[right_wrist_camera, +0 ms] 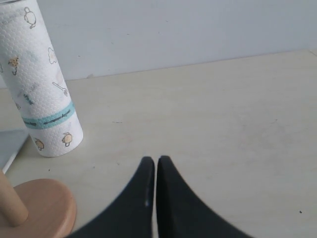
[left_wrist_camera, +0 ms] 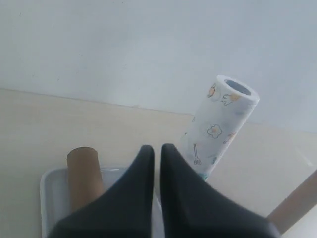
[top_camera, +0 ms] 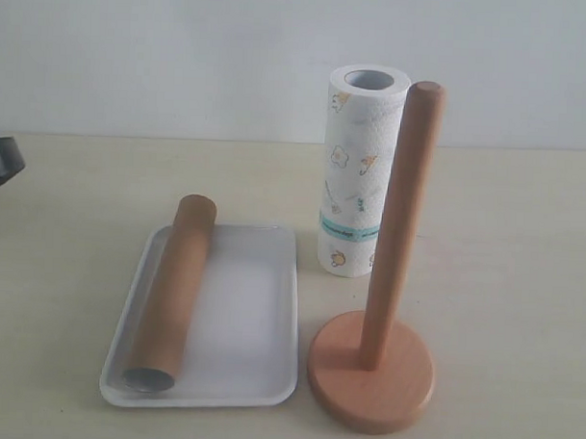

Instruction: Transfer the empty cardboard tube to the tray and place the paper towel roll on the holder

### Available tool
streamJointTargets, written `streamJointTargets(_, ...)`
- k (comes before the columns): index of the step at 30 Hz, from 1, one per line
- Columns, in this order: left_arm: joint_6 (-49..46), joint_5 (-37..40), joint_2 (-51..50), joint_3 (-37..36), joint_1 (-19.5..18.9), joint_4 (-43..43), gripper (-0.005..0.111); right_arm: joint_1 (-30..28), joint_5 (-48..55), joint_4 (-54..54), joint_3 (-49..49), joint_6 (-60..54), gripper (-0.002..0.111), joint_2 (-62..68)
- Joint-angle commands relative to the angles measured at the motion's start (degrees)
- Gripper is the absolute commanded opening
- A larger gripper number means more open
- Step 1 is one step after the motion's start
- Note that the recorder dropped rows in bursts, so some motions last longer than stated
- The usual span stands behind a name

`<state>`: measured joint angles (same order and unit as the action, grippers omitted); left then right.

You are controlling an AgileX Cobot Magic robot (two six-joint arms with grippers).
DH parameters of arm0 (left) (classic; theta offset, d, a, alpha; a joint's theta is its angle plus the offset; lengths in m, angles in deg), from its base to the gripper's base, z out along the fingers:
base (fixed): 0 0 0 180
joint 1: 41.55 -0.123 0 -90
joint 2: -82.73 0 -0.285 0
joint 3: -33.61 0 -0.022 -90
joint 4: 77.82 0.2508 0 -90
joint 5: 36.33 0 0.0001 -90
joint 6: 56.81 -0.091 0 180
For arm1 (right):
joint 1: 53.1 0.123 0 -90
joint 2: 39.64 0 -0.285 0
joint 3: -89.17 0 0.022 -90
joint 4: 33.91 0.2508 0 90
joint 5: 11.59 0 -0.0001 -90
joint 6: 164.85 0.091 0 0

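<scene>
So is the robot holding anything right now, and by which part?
Nothing. The left end effector and the right end effector are both shut and empty. The cardboard tube lies on the tray, and the paper towel roll stands untouched.

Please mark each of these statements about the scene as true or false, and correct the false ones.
1. The empty cardboard tube lies in the tray. True.
2. The paper towel roll sits on the holder. False: it stands on the table beyond the holder, whose dowel is bare.
3. In the exterior view, the holder stands upright to the right of the tray. True.
4. The paper towel roll lies on its side. False: it stands on end, with the core opening up.
</scene>
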<state>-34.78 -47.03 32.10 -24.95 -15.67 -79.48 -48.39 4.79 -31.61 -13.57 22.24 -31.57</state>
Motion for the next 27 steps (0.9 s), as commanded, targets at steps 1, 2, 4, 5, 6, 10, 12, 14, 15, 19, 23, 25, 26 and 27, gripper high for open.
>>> streamJointTargets(1,1.5,-2.1,5.6,-6.0,0.0,-0.7,0.004,-0.2,-0.3,0.0,0.0,-0.1,0.001,-0.3)
streamJointTargets(2,1.5,-1.6,6.6,-7.0,0.0,-0.7,0.004,-0.2,-0.3,0.0,0.0,-0.1,0.001,-0.3)
streamJointTargets(4,1.5,-1.3,8.1,-8.2,0.0,-0.7,0.004,-0.2,-0.3,0.0,0.0,-0.1,0.001,-0.3)
streamJointTargets(5,1.5,-1.3,8.5,-8.5,0.0,-0.7,0.004,-0.2,-0.3,0.0,0.0,-0.1,0.001,-0.3)
streamJointTargets(6,1.5,-1.3,8.8,-8.8,0.0,-0.7,0.004,-0.2,-0.3,0.0,0.0,-0.1,0.001,-0.3)
streamJointTargets(10,1.5,-1.6,9.0,-8.8,0.0,-0.7,0.004,-0.2,-1.5,0.5,0.0,-0.1,0.001,-0.3)
streamJointTargets(12,1.5,-1.6,9.0,-8.8,0.0,-0.7,0.004,-0.2,-2.1,0.5,0.0,-0.1,0.001,-0.3)
streamJointTargets(14,1.5,-1.6,9.0,-8.8,0.0,-0.7,0.004,-0.2,-1.9,0.5,0.0,-0.1,0.001,-0.3)
streamJointTargets(15,1.5,-1.6,9.0,-8.8,0.0,-0.7,0.004,-0.2,-1.9,0.5,0.0,-0.1,0.001,-0.3)
streamJointTargets(19,1.5,-1.6,9.0,-8.8,0.0,-0.7,0.004,-0.2,-1.9,0.5,0.0,-0.1,0.001,-0.3)
streamJointTargets(23,1.5,-1.6,9.0,-8.8,0.0,-0.7,0.004,-0.2,-1.9,0.5,0.0,-0.1,0.001,-0.3)
streamJointTargets(25,1.1,-1.0,9.8,-8.8,0.0,-0.4,0.004,-0.2,-1.9,0.5,0.0,-0.1,0.001,-0.3)
streamJointTargets(26,-0.5,-0.7,10.9,-8.8,-0.2,-0.2,0.004,-0.2,-1.9,0.5,0.0,-0.1,0.001,-0.3)
streamJointTargets(27,-3.1,1.3,14.7,-8.8,-0.2,-0.2,0.004,-0.2,-1.9,0.5,0.0,-0.1,0.001,-0.3)
